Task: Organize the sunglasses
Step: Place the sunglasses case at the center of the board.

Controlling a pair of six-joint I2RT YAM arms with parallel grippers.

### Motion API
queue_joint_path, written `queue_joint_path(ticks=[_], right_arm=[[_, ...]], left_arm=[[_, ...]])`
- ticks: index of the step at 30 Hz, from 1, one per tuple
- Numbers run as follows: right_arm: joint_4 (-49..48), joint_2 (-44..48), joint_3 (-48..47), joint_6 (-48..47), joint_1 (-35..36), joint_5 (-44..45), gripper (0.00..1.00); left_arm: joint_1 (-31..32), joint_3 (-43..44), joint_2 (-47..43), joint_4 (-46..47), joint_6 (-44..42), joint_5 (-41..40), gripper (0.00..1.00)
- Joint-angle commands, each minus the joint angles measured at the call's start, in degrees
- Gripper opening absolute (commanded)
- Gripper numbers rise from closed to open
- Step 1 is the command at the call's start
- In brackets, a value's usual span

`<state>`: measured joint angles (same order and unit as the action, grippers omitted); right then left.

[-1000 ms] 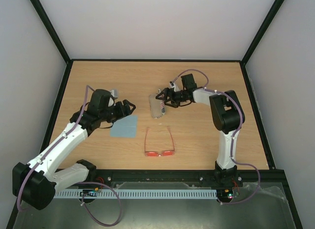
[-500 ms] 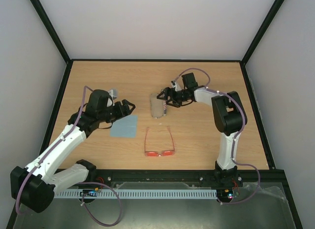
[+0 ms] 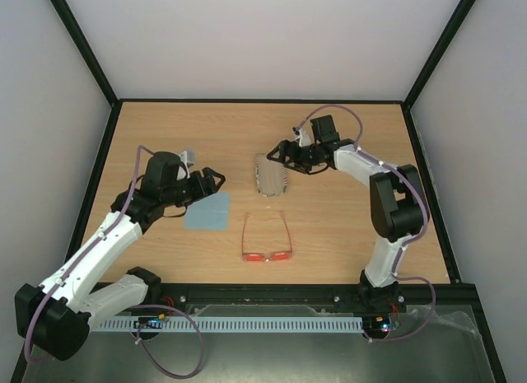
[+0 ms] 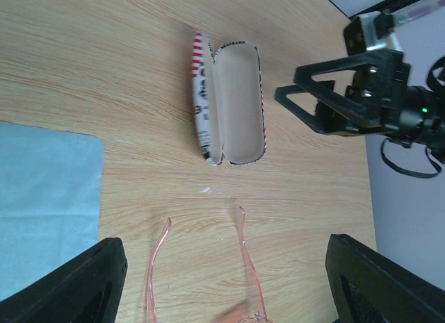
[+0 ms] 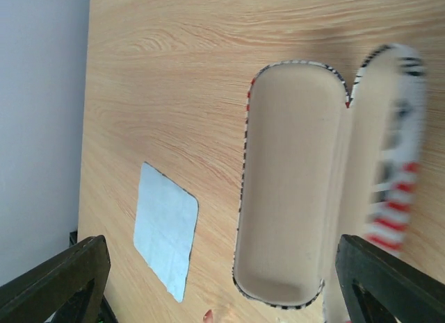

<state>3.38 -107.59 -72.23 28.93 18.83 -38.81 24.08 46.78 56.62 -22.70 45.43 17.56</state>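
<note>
The sunglasses (image 3: 265, 256), thin red-orange frame with both temple arms spread, lie flat on the table near the middle front. In the left wrist view their temple arms (image 4: 245, 248) lie between my left gripper's (image 4: 224, 285) open fingers, with wood showing on both sides. From above, the left gripper (image 3: 212, 179) hovers over the upper edge of the light-blue cloth (image 3: 207, 211). The flag-patterned case (image 3: 268, 175) lies open beyond the sunglasses, its beige inside (image 5: 288, 191) facing up. My right gripper (image 3: 280, 158) stands open just right of the case, holding nothing.
The light-blue cloth (image 4: 42, 198) lies flat left of the sunglasses. The case lid (image 5: 386, 163) stands tilted up beside the tray half. Black frame rails border the table, and white walls stand close on three sides.
The right gripper has pulled away from the case, up and to the right, opening wider. The case, already open before, still lies open. The left arm barely shifted.
</note>
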Motion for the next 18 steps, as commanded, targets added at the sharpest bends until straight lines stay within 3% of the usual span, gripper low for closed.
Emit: queue_joint_path(ticks=[1,5,10,13,16,18], right_arm=[[5.4,6.3,2.5,-1.8,0.2,4.2,0.9],[7.7,11.2,6.3,-1.0,0.2,8.9,0.9],[9.9,19.0,13.8,0.4,0.2,14.0,0.82],[10.6,23.3,18.5,0.6,0.2,15.4,0.68],[10.6,26.1,22.9,0.9,0.3,15.9,0.41],[9.8,26.9,25.3,1.3,0.7,15.9,0.32]], left_arm=[[-0.3,-1.0,-1.1,-0.5,0.3,0.3,0.81],[-0.3,-1.2,-1.4,-0.6,0.3,0.3,0.81],[-0.3,-1.7,-1.9,-0.7,0.4,0.3,0.81],[-0.3,-2.1,-2.1,-0.6,0.3,0.2,0.82],[-0.3,-2.5,-2.0,-0.5,0.3,0.0,0.87],[-0.3,-2.7,-1.8,-0.5,0.2,-0.4,0.94]])
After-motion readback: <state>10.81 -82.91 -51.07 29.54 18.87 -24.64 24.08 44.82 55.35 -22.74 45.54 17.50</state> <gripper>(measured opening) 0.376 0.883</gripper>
